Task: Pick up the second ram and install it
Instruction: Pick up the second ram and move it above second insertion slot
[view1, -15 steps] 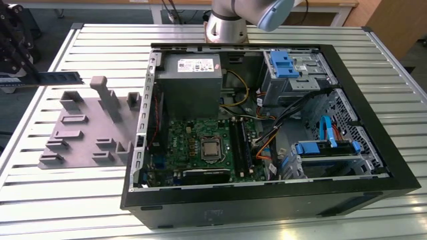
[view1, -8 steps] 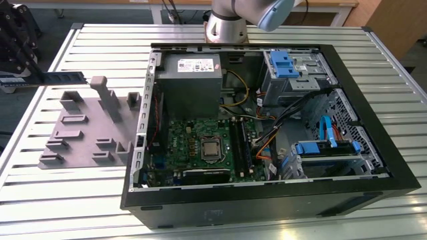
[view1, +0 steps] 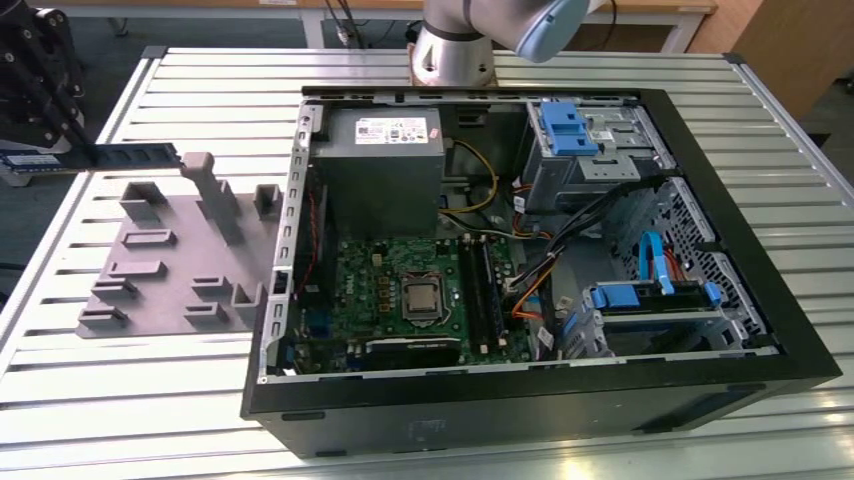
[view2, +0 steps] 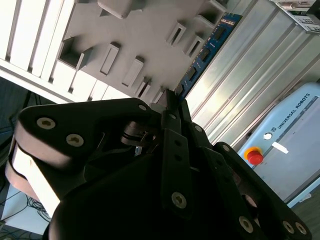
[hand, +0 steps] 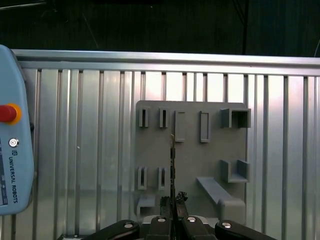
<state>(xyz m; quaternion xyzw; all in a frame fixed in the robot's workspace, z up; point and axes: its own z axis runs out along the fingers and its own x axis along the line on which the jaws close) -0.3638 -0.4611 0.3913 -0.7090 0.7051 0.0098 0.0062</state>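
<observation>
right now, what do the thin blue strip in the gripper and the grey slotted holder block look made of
Thin blue circuit-board strip: seemingly rigid laminate, blue coating, dark chips mounted. Grey slotted holder block: likely matte plastic, uniform dull grey, no shine.

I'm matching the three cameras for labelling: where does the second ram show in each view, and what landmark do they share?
Exterior view: the second ram lies lengthwise at the exterior view's left, by the grey holder block.
Second wrist view: the second ram is a blue strip running out from the end effector.
First wrist view: the second ram is edge-on, a thin line across the holder.
Shared landmark: the grey holder block.
</observation>
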